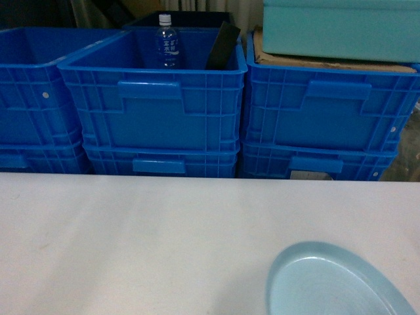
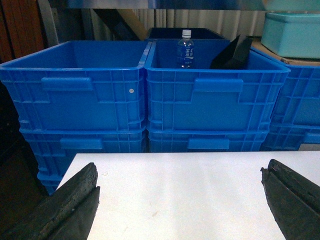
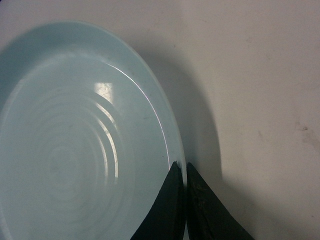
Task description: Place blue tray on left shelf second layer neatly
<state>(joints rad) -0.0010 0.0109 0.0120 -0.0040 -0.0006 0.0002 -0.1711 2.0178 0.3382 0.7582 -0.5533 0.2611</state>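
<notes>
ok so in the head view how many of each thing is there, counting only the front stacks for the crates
dark-blue crates: 6
water bottle: 1
black flat item: 1
teal box: 1
blue tray: 1
total: 10

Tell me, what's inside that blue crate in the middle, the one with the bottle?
Inside the middle crate stands a clear water bottle with a white cap, and beside it a dark flat panel leans against the wall. The crate's front wall hides its floor and the lower parts of both.
</notes>
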